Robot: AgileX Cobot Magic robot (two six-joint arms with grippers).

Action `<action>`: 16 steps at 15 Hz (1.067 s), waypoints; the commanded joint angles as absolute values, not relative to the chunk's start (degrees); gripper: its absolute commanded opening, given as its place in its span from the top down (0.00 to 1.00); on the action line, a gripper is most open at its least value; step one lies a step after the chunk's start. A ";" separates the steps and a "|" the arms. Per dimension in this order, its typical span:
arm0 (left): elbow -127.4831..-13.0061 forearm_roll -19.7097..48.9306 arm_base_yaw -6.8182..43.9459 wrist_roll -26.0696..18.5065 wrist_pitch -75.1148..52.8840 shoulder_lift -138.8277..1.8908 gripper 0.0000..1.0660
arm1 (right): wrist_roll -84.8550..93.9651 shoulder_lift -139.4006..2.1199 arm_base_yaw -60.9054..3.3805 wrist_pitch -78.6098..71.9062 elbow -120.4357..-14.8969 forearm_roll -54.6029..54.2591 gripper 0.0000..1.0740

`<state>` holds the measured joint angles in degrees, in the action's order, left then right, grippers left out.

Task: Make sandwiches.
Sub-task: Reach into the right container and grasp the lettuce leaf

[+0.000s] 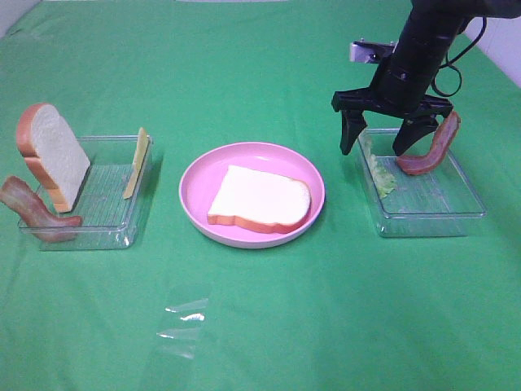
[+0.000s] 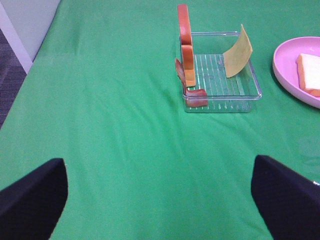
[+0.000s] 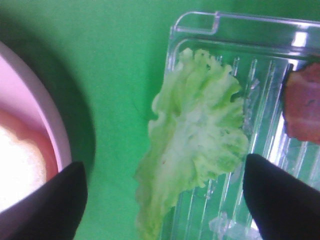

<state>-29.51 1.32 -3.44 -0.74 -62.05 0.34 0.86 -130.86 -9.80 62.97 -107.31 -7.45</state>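
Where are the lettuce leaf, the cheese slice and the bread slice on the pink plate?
lettuce leaf (image 3: 197, 125), right wrist view, middle of the leaf.
cheese slice (image 2: 238, 54), left wrist view, centre of its face.
bread slice (image 1: 262, 195), exterior high view, middle of its white top.

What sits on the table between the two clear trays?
The pink plate holding one bread slice; the exterior high view shows it.

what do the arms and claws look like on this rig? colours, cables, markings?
The right arm is matte black, with a black cable looping beside it. The right claw is black, two tapered fingers. The left claw shows only two black finger ends; its arm is out of view. No markings visible.
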 commanded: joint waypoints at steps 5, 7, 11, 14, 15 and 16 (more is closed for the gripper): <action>-29.56 1.55 -3.44 -0.57 -61.42 0.97 0.15 | 2.81 -130.98 -9.80 62.85 -107.60 -10.31 0.51; -29.56 1.55 -3.44 -0.57 -61.42 0.97 0.15 | 2.81 -130.98 -9.80 62.45 -107.60 -10.31 0.62; -29.56 1.55 -3.44 -0.57 -61.42 0.97 0.15 | 2.81 -130.98 -9.80 61.99 -107.60 -10.31 0.64; -29.56 1.55 -3.44 -0.57 -61.42 0.97 0.15 | 2.75 -130.98 -9.80 61.88 -107.60 -10.31 0.65; -29.56 1.55 -3.44 -0.57 -61.42 0.97 0.15 | 2.75 -130.98 -9.80 62.05 -107.60 -10.31 0.70; -29.56 1.55 -3.44 -0.57 -61.42 0.97 0.15 | 2.75 -130.98 -9.80 62.17 -107.60 -10.31 0.79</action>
